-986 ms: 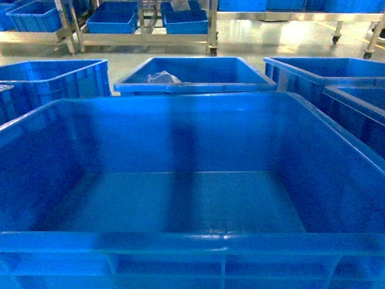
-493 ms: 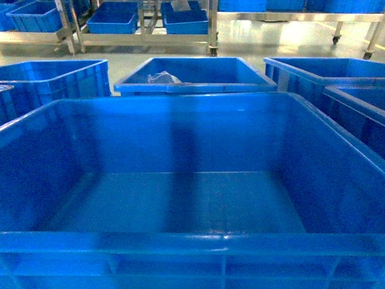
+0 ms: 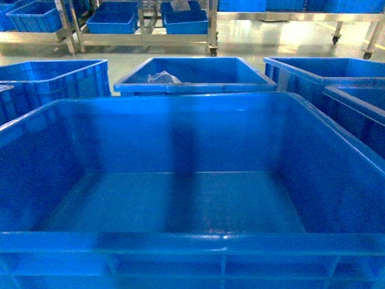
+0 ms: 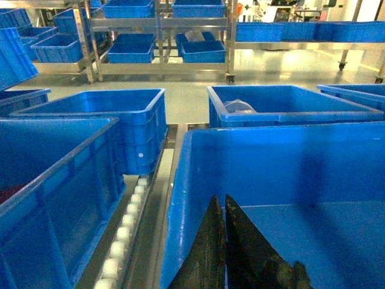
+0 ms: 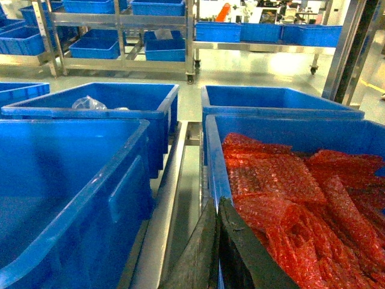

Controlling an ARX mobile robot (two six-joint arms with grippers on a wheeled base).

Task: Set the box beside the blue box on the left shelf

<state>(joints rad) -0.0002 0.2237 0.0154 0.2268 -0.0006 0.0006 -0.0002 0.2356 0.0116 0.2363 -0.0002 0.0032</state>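
Observation:
The box (image 3: 180, 138), a large bright-blue empty crate, fills the head view right in front of me. It also shows on the right of the left wrist view as the box (image 4: 271, 162) and on the left of the right wrist view as the box (image 5: 66, 180). My left gripper (image 4: 220, 200) is shut and hangs over the box's inside near its left wall, holding nothing. My right gripper (image 5: 216, 203) is shut too, over the rim of the neighbouring crate to the right. Neither gripper shows in the head view. Far back on the left, a metal shelf (image 3: 36, 37) holds a blue box (image 3: 36, 15).
Blue crates surround the box: one on the left (image 4: 48, 180), one on the right full of red bubble wrap (image 5: 289, 198), and others behind (image 3: 192, 75), one holding clear plastic. Roller rails (image 4: 129, 217) run between the crates. A wheeled rack (image 3: 144, 39) stands across the floor.

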